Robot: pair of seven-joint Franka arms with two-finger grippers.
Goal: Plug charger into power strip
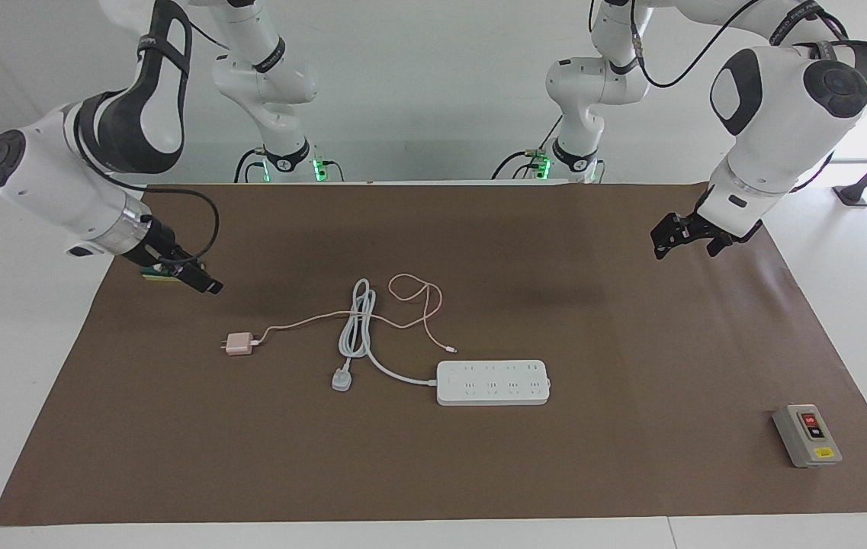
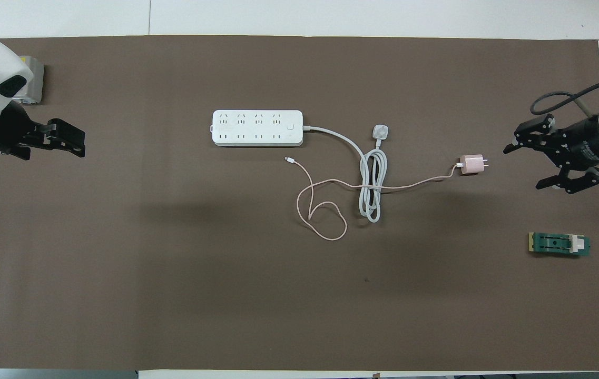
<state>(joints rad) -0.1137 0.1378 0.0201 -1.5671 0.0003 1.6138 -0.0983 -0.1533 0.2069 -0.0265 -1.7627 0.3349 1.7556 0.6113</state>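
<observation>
Two grippers are up in the air and both are empty. My right gripper [image 2: 539,166] hangs with its fingers spread wide over the mat at the right arm's end of the table, just beside the charger [image 2: 472,165], and its opening points at the prongs. My left gripper [image 1: 675,239] hangs over the mat at the left arm's end and waits; its fingers also seem apart, though from this angle I see them poorly.

The charger lies flat on the brown mat [image 1: 631,473], well apart from the power strip [image 1: 492,382], toward the right arm's end. Its pink cable [image 1: 410,301] runs toward the middle of the table, crosses the coiled white cord [image 1: 357,324] of the strip and makes a loose loop nearer to the robots. The white plug [image 1: 341,379] lies between charger and strip.

I judge the charger to be light, hard and smooth, so it may slide when a finger touches it first. I would take it by the two flat sides of the cube, away from the prongs and the cable socket. The cable is thin and soft; it will drag along and could catch on the white cord. The strip is also light, I think, so the left gripper may need to hold it down.
</observation>
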